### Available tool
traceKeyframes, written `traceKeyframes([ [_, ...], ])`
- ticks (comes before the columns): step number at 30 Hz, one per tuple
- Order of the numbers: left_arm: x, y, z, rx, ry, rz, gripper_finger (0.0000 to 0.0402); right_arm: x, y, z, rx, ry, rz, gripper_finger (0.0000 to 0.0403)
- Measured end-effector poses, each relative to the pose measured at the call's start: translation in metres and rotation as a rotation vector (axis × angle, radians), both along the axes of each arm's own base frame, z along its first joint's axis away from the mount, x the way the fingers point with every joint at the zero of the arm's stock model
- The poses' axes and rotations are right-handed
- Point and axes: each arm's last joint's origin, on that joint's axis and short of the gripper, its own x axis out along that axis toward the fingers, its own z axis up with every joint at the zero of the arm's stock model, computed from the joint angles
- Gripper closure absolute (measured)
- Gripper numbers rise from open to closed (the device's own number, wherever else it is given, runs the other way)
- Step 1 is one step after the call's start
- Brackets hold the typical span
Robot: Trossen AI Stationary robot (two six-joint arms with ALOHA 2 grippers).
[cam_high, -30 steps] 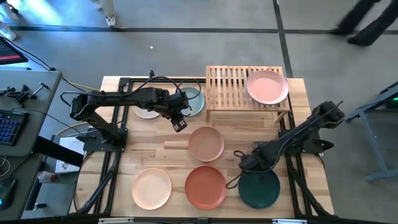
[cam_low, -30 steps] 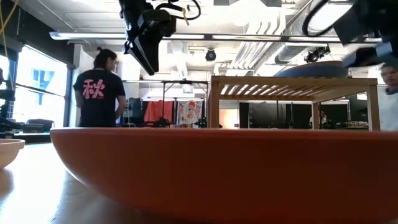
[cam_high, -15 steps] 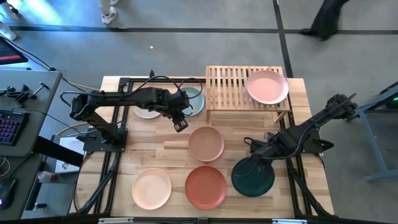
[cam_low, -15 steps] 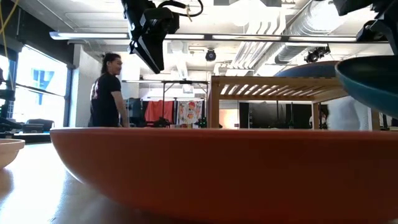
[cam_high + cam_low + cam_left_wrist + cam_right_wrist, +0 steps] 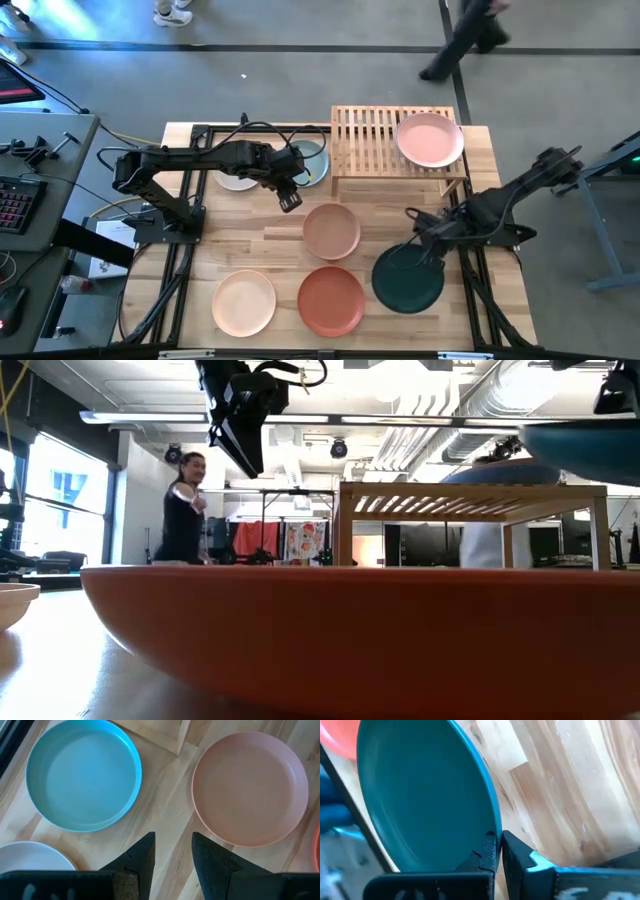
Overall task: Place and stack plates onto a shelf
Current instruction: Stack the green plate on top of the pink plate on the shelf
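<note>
Between the pinched fingers of the right gripper [image 5: 497, 851], the dark green plate [image 5: 408, 282] is clamped by its rim, raised off the table [image 5: 250, 245], while the left gripper [image 5: 172, 851] is held open near the blue plate [image 5: 82, 774].

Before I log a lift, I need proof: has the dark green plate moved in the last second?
Yes. In the high view the dark green plate, pinched at its rim by the right gripper, has shifted up the picture toward the wooden rack; the low view shows it raised.
</note>
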Motion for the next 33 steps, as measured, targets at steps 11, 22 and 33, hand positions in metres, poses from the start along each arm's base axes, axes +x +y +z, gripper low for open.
traceKeyframes([
  [11, 0.0, 0.0, 0.0, 0.032, 0.017, -0.078, 0.0286, -0.024, -0.033, 0.026, 0.174, -0.136, -0.351, 0.0403],
  [22, 0.0, 0.0, 0.0, 0.067, 0.036, -0.163, 0.0286, -0.038, -0.065, 0.044, 0.25, -0.335, -0.643, 0.0403],
  [33, 0.0, 0.0, 0.0, 0.107, 0.059, -0.262, 0.0286, -0.054, -0.093, 0.092, 0.083, -0.539, -0.854, 0.0403],
])
